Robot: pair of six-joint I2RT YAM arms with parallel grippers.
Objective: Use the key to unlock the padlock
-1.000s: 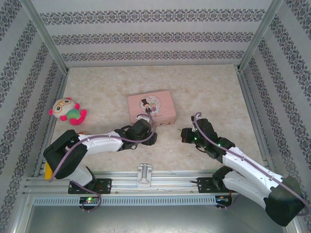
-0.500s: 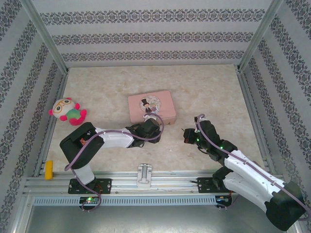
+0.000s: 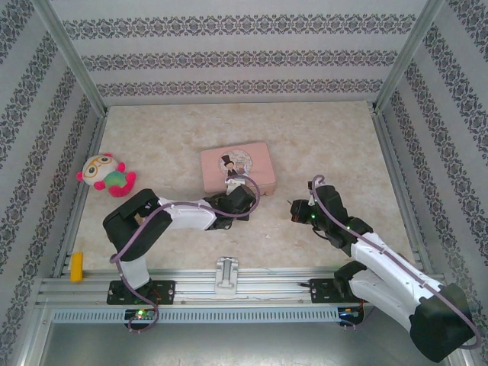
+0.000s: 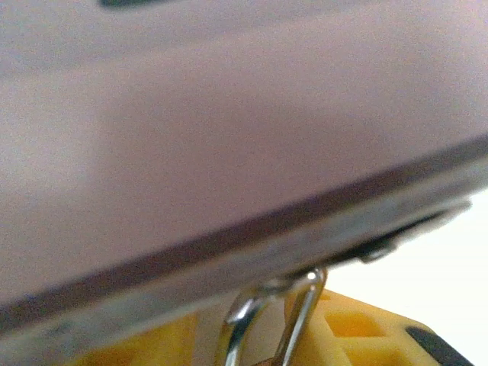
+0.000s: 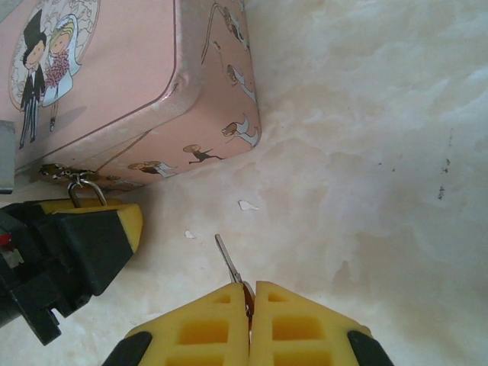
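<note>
The marbled desk (image 3: 328,145) carries a pink tin (image 3: 236,164) at the centre of the top view. Just below the tin's lower edge, the left pincer (image 3: 243,197) is part open around the padlock (image 4: 302,314), whose shackle is hooked through the tin's clasp. To the right, apart from it, the right pincer (image 5: 249,301) has its fingers pressed together on the key (image 5: 227,259), whose tip points up-left.

Glossy painted-metal tin (image 5: 114,84); padlock (image 5: 85,191) shackle bright polished metal; key (image 5: 228,261) dull grey metal; right tool (image 5: 250,290) matt yellow plastic.
</note>
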